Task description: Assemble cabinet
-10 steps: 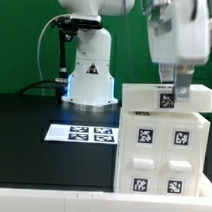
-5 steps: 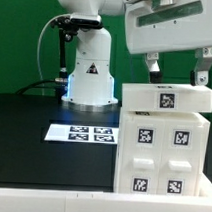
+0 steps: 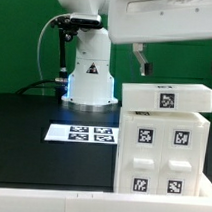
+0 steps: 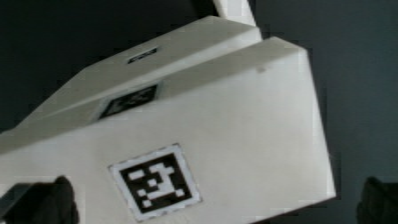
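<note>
Your gripper (image 3: pixel 180 65) hangs above the white plastic cabinet (image 3: pixel 160 146) with its two dark fingers spread wide and nothing between them; one finger (image 3: pixel 145 64) shows clearly in the exterior view, the other sits at that view's right edge. A second ago those fingers were down around the white top block (image 3: pixel 166 96) with the black-and-white tag; half a second ago they were open just above it; now they have lifted clear, and the block has stayed where it was. I judge that the block has been released in place and the arm is retreating, so this placing step looks finished, though you cannot confirm from here that the block is fully seated.

The cabinet stands upright at the exterior view's right, near the front of the black tabletop (image 3: pixel 33 116), with two tagged drawer fronts facing the camera and the top block lying flat across it. The marker board (image 3: pixel 81 134) lies just beside it toward the exterior view's left, with the white robot base (image 3: pixel 90 78) behind.

The exterior view gives you the whole stack and the gap between fingers and block. The wrist view shows only what the other cannot: the block's upper face (image 4: pixel 196 100) close up, tilted in frame, with its tag (image 4: pixel 157 184) and the dark fingertips (image 4: pixel 36 197) well apart on either side.
</note>
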Robot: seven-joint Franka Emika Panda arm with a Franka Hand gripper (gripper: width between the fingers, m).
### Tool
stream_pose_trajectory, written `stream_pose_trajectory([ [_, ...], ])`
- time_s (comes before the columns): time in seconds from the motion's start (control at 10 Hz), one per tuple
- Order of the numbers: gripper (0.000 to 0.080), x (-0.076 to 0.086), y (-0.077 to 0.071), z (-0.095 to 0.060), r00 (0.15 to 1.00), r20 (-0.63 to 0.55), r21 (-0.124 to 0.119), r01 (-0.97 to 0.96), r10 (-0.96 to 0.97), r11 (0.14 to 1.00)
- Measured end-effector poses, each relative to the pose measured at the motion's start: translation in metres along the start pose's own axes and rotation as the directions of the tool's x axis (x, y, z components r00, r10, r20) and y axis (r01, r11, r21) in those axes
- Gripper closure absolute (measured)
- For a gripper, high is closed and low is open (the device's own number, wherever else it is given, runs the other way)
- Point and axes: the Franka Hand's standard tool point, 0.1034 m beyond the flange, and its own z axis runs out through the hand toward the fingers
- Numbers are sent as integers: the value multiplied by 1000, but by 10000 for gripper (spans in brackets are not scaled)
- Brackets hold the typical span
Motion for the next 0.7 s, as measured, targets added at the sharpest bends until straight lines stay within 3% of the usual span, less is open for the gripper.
stream_pose_trajectory([
  [0.2, 2, 0, 1, 0, 991, 0, -4, 132, -132, 991],
  [0.3, 2, 1, 1, 0, 934, 5, -27, 357, -357, 934],
  [0.4, 2, -1, -1, 1, 842, 21, -25, 540, -539, 841],
  [0.5, 2, -4, 1, 4, 764, 77, -3, 642, -640, 766],
  [0.7, 2, 0, 5, 3, 686, 83, -5, 726, -723, 688],
])
